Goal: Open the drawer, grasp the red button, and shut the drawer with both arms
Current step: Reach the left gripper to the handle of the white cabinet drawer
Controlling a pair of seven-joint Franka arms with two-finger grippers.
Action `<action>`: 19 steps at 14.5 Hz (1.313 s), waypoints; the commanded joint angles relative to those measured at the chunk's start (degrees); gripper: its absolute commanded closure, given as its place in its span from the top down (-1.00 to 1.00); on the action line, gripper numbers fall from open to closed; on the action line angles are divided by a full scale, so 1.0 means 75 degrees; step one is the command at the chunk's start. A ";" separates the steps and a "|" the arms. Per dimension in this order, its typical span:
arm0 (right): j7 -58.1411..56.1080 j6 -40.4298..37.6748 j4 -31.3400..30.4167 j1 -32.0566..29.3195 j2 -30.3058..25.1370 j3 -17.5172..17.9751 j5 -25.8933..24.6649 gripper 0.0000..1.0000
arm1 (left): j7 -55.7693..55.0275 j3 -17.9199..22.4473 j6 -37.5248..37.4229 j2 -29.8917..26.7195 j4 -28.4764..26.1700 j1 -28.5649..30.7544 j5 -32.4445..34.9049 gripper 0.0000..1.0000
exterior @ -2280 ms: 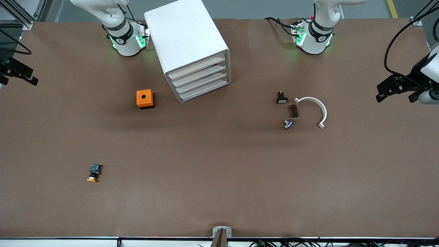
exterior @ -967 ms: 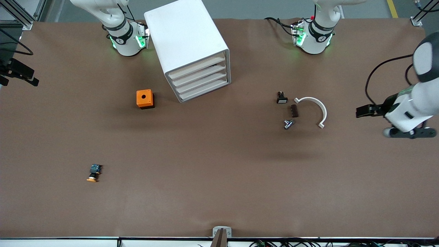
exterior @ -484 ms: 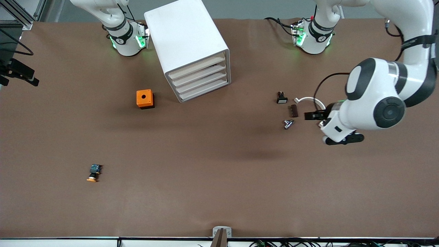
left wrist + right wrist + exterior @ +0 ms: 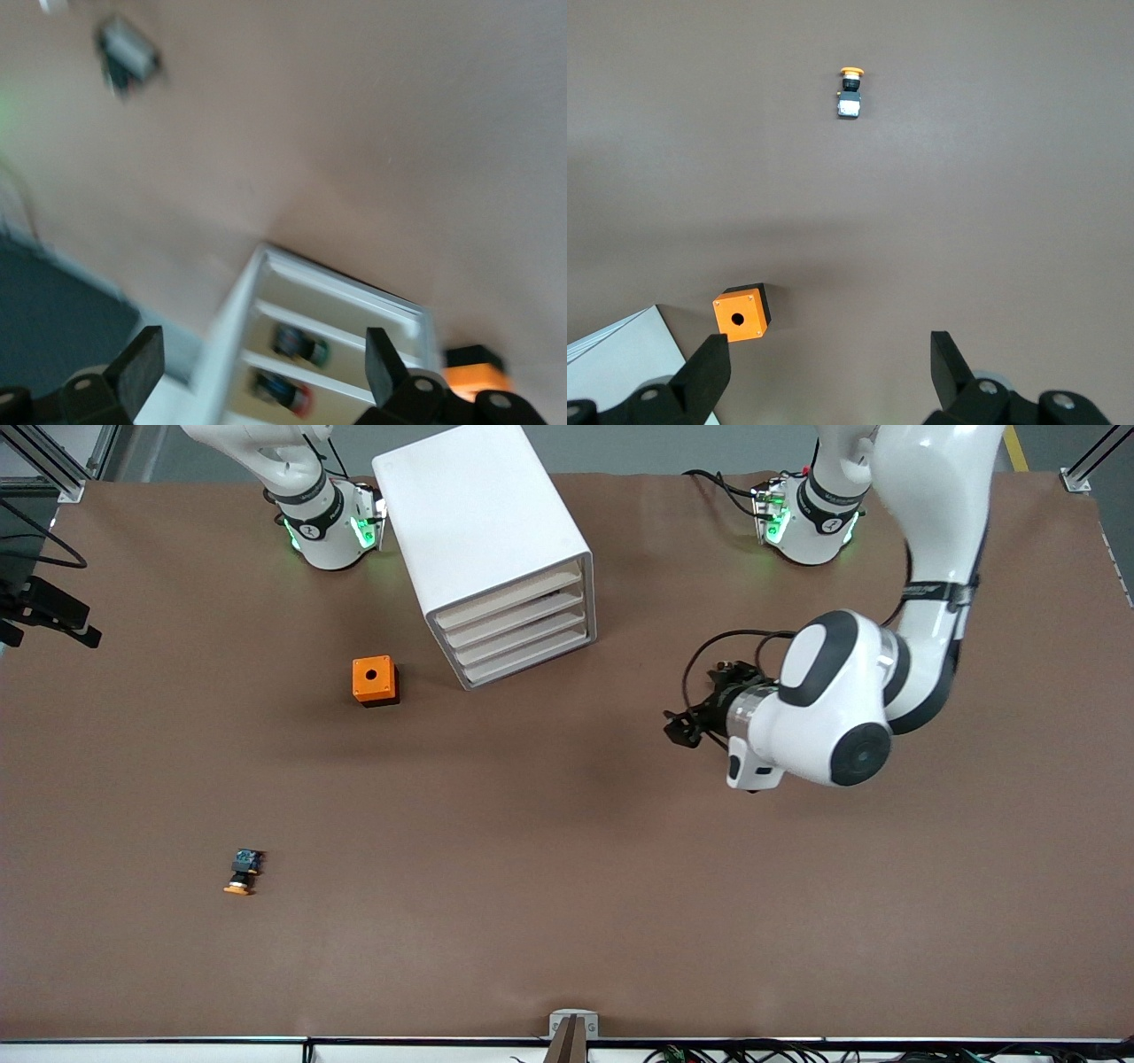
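Note:
The white cabinet point(image 4: 483, 522) stands near the robots' bases with all four drawer fronts point(image 4: 518, 627) shut. In the blurred left wrist view, the red-capped button point(image 4: 282, 393) lies in one drawer, beside a drawer that holds a green-capped button point(image 4: 301, 343); I cannot tell which drawers these are. My left gripper point(image 4: 680, 729) hangs open and empty over the table, between the cabinet and the left arm's end; its jaws point(image 4: 260, 367) face the drawer fronts. My right gripper point(image 4: 58, 615) waits open and empty at the right arm's end of the table, and in the right wrist view point(image 4: 824, 367) it looks down on the table.
An orange box point(image 4: 376, 680) with a round hole stands beside the cabinet and shows in the right wrist view point(image 4: 742, 312). An orange-capped button point(image 4: 242, 872) lies nearer the front camera. A black button with a white face point(image 4: 128, 55) lies on the table below the left arm.
The left arm has swung in from the left arm's end of the table toward the cabinet and now covers the small parts there. The right arm has not moved.

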 commanded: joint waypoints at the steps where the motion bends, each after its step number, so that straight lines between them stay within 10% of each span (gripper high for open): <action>1: 0.0014 0.0061 -0.0117 -0.0040 -0.0142 0.0029 -0.0116 1.00 | -0.2418 0.0008 -0.0355 0.0841 0.0605 -0.0270 -0.0863 0.99; 11: 0.0025 0.0061 0.0105 -0.0052 -0.0001 0.0017 -0.0139 1.00 | -0.7639 -0.0554 -0.1188 0.2260 0.0887 -0.0692 -0.2576 0.99; 19: 0.0025 0.0073 0.0105 -0.0064 0.0046 0.0017 -0.0127 1.00 | -0.8157 -0.0883 -0.1269 0.2707 0.0747 -0.1160 -0.2823 0.14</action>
